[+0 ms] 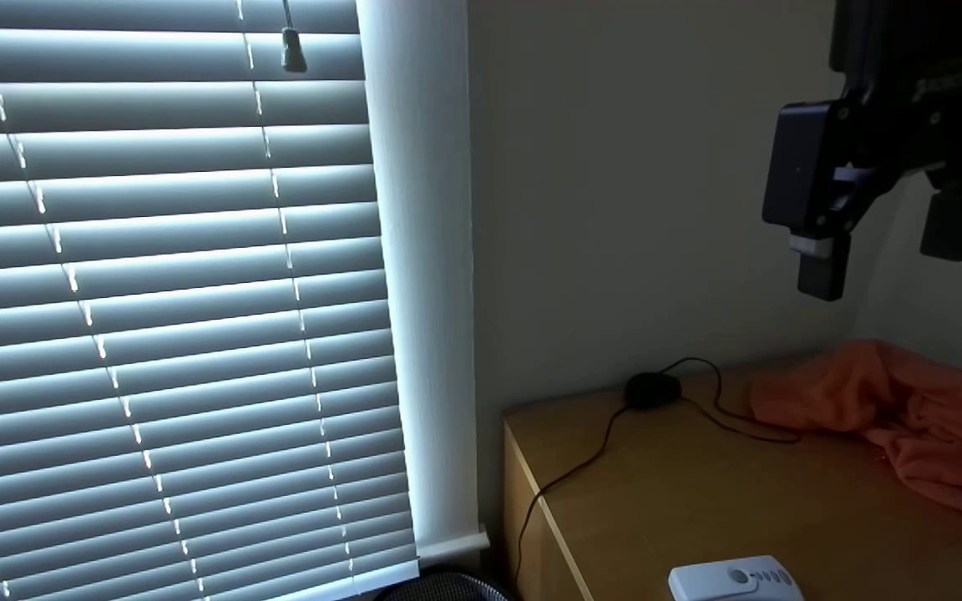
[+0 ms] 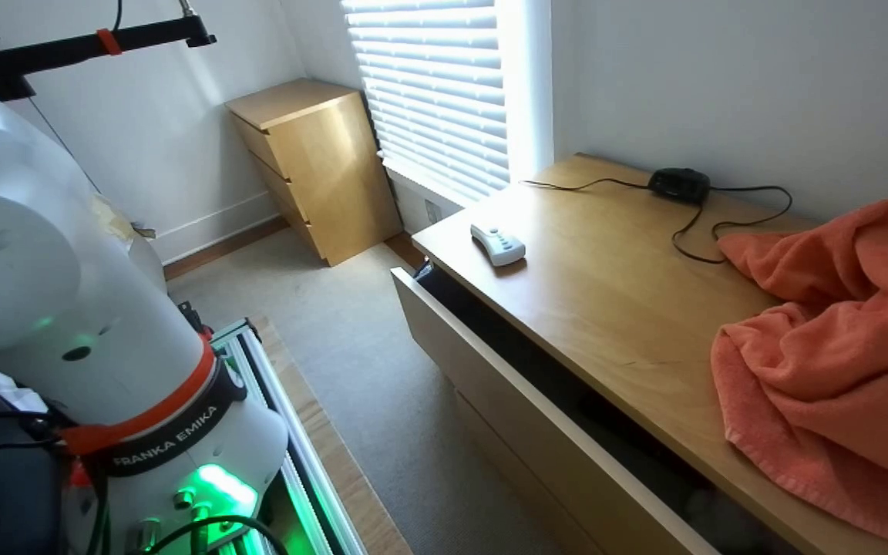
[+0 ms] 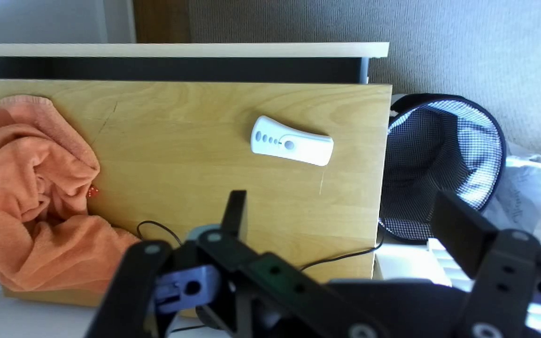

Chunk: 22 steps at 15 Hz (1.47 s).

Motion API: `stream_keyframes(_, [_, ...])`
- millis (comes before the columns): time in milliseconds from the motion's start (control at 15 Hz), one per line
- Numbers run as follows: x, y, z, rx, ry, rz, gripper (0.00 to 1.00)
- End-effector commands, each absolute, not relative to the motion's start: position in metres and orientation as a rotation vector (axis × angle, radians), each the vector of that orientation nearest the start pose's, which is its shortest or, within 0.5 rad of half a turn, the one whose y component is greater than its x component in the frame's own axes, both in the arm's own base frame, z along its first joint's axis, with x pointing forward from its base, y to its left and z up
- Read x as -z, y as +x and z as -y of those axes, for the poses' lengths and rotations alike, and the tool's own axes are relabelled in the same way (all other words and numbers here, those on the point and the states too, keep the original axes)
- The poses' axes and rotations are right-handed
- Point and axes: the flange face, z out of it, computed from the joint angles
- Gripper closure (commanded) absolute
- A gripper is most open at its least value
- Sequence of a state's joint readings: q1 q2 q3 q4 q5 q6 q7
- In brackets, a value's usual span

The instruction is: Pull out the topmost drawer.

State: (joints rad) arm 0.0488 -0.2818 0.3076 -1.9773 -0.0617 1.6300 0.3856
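Note:
The topmost drawer (image 2: 502,405) of the wooden dresser (image 2: 590,308) stands partly pulled out, with a dark gap between its pale front and the dresser top. In the wrist view the drawer's front edge (image 3: 181,50) runs along the top of the picture, and the dark inside shows as a narrow strip. My gripper (image 1: 886,255) is open and empty, up in the air above the dresser top. In the wrist view its fingers (image 3: 345,206) are wide apart, pointing down over the dresser's end, away from the drawer front. The gripper is out of sight in an exterior view that shows the arm base.
A white remote (image 3: 294,143) lies on the dresser top near its end. An orange towel (image 2: 837,331) is heaped at the other end. A black device (image 2: 679,185) with cords lies by the wall. A mesh basket (image 3: 430,164) stands beside the dresser. Another dresser (image 2: 328,185) stands farther off.

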Motion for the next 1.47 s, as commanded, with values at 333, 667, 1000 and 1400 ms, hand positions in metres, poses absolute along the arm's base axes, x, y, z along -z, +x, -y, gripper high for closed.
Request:
stream_keyframes(333, [-0.535,0.46,-0.131,-0.182,-3.345,-0.418,0.0])
stream_keyframes(667, [-0.472,0.476,-0.088,-0.423,-3.263,-0.723,0.0])
stream_keyframes(1000, [-0.422,0.468,-0.047,-0.593,-3.167,-0.803,0.0])
stream_keyframes(1400, [-0.388,0.442,-0.018,-0.5,-3.164,-0.763,0.0])
